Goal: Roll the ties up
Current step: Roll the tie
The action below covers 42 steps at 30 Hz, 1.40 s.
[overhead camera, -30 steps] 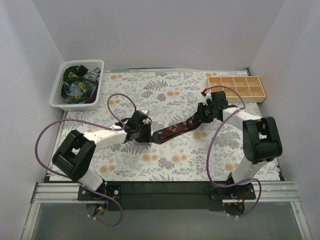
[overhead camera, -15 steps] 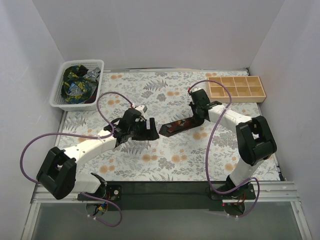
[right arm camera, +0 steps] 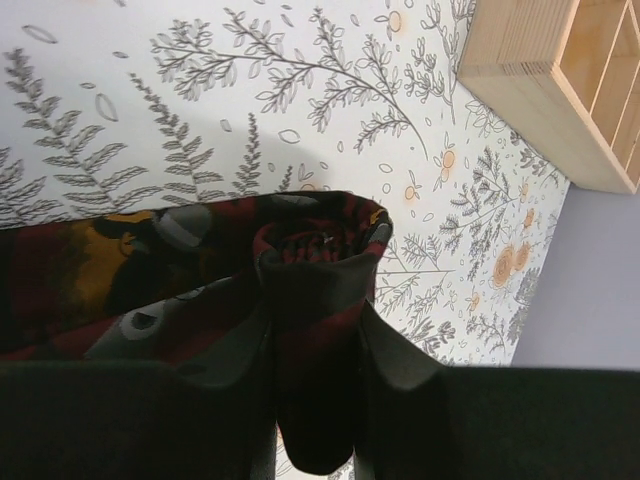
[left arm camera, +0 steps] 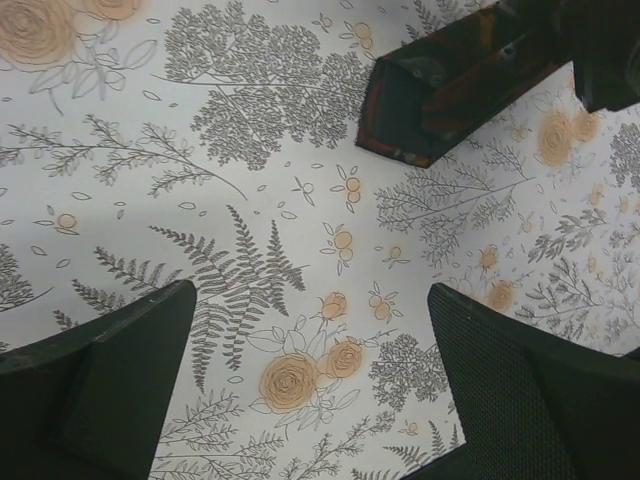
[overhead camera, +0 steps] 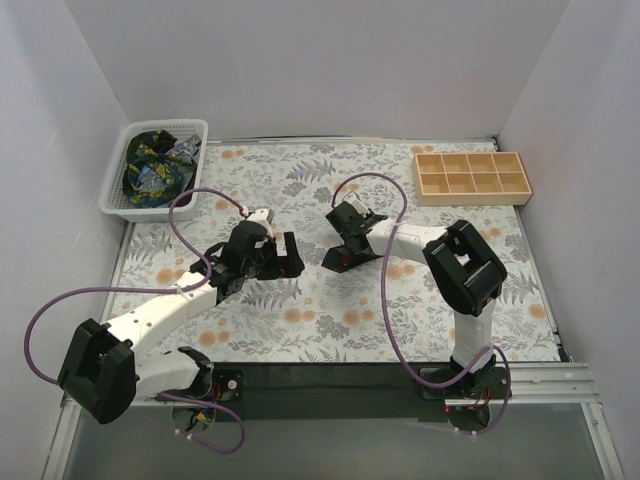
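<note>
Maroon fabric with pale flecks, the tie (overhead camera: 338, 260) lies partly rolled on the floral surface (overhead camera: 300, 330), well left of the wooden tray (overhead camera: 470, 199). The right gripper (overhead camera: 345, 243) is clamped on its rolled end. Farther from the tray, the left gripper (overhead camera: 276, 257) is spread wide over the surface, holding nothing. More ties (overhead camera: 150, 168) fill the white basket (overhead camera: 165, 124), farthest left of the tray.
</note>
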Motion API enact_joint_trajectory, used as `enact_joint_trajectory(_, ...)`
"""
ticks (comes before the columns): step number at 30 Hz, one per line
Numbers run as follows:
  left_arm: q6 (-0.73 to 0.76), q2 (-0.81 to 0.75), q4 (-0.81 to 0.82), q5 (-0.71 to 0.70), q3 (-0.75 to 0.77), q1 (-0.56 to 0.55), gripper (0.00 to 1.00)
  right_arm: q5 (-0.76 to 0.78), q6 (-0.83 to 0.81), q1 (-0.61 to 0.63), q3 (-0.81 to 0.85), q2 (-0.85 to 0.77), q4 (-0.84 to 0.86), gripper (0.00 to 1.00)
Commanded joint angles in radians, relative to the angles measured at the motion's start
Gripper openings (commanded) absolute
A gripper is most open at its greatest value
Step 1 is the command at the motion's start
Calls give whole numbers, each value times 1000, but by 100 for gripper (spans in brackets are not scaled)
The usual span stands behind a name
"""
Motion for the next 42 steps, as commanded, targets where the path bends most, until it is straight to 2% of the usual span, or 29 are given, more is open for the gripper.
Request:
enact_joint_trajectory(1, -17, -69, -16, -84, -7, 17, 98, 31, 25, 42, 23, 51, -45, 1)
enact_joint_trajectory(5, -18, -114, -7, -126, -19, 38, 98, -17, 51, 73, 15, 74, -56, 4)
enact_joint_trajectory(8, -20, -117, -2, -124, -21, 47, 98, -75, 63, 75, 3, 68, -56, 15)
enact_joint_trajectory(11, -22, -108, -5, -115, -13, 56, 98, -113, 62, 78, -5, 53, -57, 18)
enact_joint_trajectory(14, -25, -109, -5, -112, -10, 64, 98, -155, 53, 78, -14, 32, -54, 29)
enact_joint_trajectory(16, -29, -114, -4, -110, -13, 69, 98, -196, 53, 78, -16, 18, -51, 30)
enact_joint_trajectory(21, -40, -115, 1, -95, -15, 75, 98, -261, 57, 78, -25, -13, -45, 42)
enact_joint_trajectory(30, -46, -108, 25, -64, -28, 75, 98, -394, 94, 78, -77, -117, -18, 49)
enact_joint_trajectory(33, -34, -104, 24, -52, -22, 75, 98, -438, 97, 78, -98, -172, -2, 58)
enact_joint_trajectory(39, -124, -65, 39, 43, 1, 60, 97, -531, 102, 75, -108, -255, 4, 68)
enact_joint_trajectory(42, -158, -14, 55, 45, 30, 6, 97, -581, 108, 46, -112, -318, 6, 72)
